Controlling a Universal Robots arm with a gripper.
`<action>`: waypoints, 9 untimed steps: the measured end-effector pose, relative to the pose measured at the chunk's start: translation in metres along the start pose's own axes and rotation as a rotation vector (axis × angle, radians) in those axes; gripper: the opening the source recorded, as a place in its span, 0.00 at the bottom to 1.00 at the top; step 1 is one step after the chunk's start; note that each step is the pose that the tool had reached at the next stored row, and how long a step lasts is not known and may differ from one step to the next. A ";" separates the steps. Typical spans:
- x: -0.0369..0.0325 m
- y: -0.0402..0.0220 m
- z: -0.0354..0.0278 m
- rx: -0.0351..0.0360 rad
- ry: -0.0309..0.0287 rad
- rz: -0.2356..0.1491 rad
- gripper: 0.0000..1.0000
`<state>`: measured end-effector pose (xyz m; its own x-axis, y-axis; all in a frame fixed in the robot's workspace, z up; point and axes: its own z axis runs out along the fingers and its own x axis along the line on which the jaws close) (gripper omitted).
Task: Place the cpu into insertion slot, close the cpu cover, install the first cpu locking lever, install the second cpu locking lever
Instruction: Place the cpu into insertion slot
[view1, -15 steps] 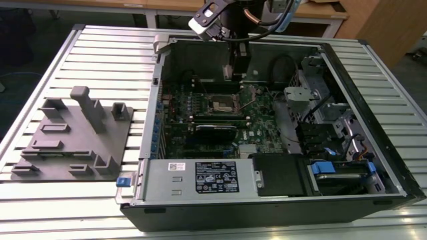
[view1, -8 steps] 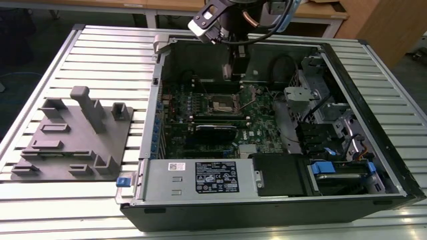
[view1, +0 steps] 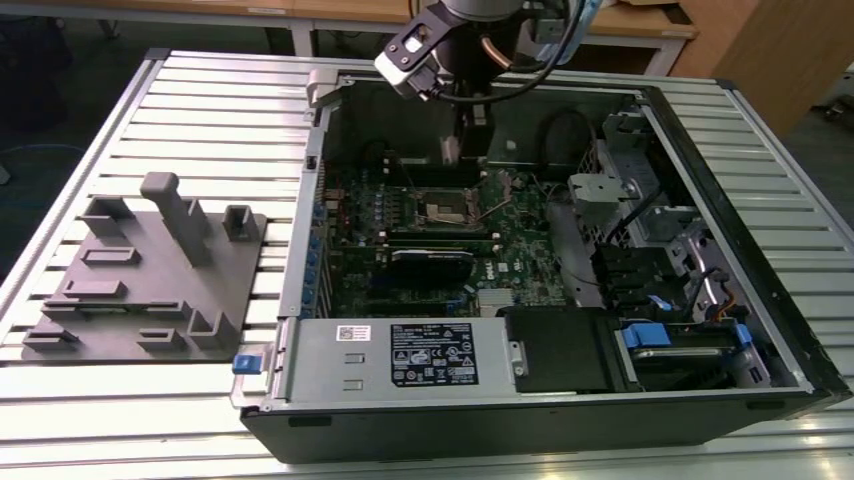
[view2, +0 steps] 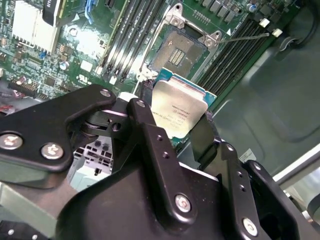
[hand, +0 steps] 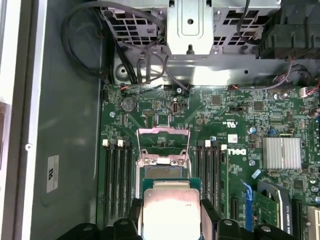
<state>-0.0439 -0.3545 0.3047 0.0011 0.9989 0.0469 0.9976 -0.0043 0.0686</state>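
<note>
The cpu, a flat square chip with a dull silver top and a green rim, is clamped between my black fingers. My gripper is shut on it by two opposite edges. In the first wrist view the cpu hangs just short of the insertion slot, whose cpu cover, a thin silver frame, stands flipped open. The bare insertion slot lies on the motherboard beyond the chip. In the exterior view my gripper hangs inside the open computer case, above the insertion slot.
Memory slots flank the socket on both sides. A labelled power supply box fills the near end of the case, with drive cages at the exterior view's right. A grey fixture plate lies on the slatted table at its left.
</note>
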 end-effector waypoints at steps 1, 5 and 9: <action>0.0000 -0.0001 0.0015 0.0001 0.0001 0.000 0.54; 0.0001 -0.0008 0.0084 0.0001 0.0001 0.000 0.54; -0.0001 -0.0012 0.0129 0.0002 0.0004 0.000 0.54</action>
<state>-0.0442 -0.3540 0.2918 0.0010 0.9989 0.0473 0.9976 -0.0042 0.0685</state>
